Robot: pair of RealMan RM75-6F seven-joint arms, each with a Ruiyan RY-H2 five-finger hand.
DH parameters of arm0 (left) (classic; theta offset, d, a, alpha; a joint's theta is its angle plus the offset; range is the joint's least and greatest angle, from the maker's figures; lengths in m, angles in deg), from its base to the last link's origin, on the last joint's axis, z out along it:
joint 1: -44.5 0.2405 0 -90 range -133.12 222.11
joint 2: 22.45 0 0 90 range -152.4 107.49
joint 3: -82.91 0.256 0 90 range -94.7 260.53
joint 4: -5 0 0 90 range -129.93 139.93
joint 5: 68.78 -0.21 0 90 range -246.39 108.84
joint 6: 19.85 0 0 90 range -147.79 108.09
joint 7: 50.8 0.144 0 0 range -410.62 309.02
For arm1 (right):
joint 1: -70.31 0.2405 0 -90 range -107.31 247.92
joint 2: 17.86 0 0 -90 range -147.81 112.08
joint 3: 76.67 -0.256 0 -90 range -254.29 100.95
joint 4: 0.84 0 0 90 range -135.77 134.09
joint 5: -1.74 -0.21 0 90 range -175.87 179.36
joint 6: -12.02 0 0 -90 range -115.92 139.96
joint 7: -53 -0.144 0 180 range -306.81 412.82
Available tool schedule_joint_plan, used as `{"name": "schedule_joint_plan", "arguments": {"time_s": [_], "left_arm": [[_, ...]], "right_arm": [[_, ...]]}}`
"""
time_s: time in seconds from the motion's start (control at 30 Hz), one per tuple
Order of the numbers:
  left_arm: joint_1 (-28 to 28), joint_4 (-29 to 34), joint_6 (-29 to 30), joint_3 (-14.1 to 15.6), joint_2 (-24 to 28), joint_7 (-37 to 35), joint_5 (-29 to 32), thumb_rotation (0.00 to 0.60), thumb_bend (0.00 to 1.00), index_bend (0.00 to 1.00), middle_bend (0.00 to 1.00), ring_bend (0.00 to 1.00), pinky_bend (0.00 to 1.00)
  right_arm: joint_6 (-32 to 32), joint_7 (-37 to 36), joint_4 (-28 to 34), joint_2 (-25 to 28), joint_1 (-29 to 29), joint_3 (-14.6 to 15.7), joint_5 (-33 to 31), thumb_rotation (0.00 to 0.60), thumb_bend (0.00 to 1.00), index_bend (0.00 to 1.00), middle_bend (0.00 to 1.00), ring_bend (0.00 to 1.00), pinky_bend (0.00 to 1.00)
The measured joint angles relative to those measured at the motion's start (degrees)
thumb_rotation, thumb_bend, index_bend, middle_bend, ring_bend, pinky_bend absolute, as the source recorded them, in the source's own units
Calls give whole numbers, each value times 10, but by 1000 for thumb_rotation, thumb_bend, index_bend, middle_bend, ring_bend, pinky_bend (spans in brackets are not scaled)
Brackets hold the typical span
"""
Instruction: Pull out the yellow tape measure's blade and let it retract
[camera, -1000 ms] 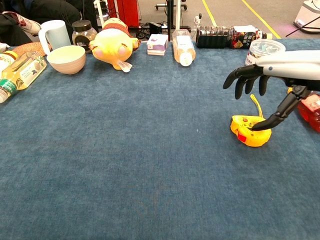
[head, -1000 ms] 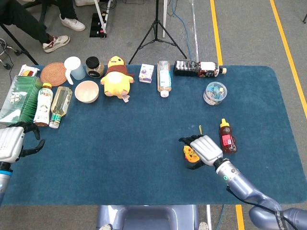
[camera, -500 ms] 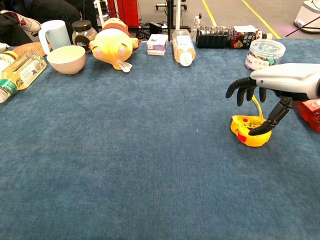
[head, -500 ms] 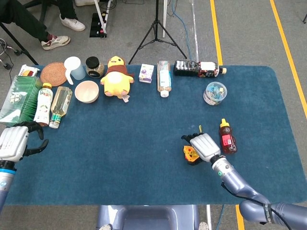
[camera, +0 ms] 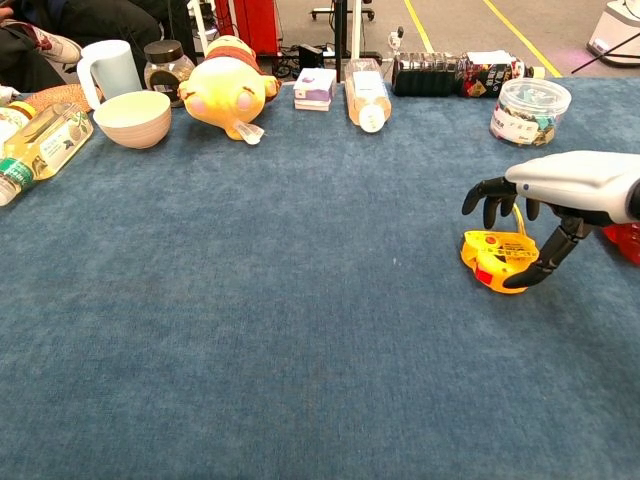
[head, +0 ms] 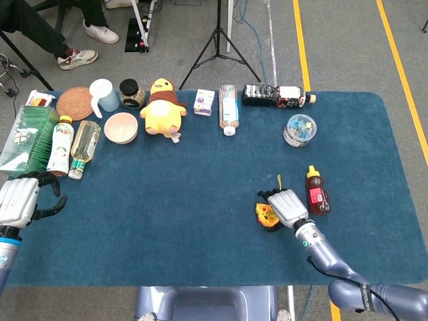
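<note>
The yellow tape measure lies flat on the blue cloth at the right of the middle, red button up, with its yellow wrist strap trailing toward the far side. My right hand hovers low over it, palm down. Its fingers curl down just behind the case and the thumb reaches to the near right edge; the case is not lifted and no blade shows. My left hand is at the table's left edge, empty and loosely curled, seen in the head view only.
A red-labelled honey bottle lies right beside my right hand. A clear tub stands further back. Along the far edge are a plush duck, a bowl, bottles and jars; two bottles lie near my left hand.
My right hand has sunk lower over the tape measure and drawn slightly right; its thumb has slid from the case's top to its near right edge. The left hand has barely shifted.
</note>
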Motion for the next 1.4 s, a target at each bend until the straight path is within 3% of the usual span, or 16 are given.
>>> {"name": "schedule_joint_plan", "arguments": {"time_s": [0.87, 1.4], "left_arm": [[12, -2, 13, 12, 12, -20, -6, 526, 301, 602, 448, 347, 360], [13, -15, 9, 17, 7, -37, -16, 526, 302, 602, 448, 347, 360]], "right_arm": [[3, -25, -98, -28, 20, -1, 30, 443, 177, 215, 304, 261, 303], [-13, 3, -33, 10, 19, 14, -16, 441, 177, 221, 307, 264, 313]]}}
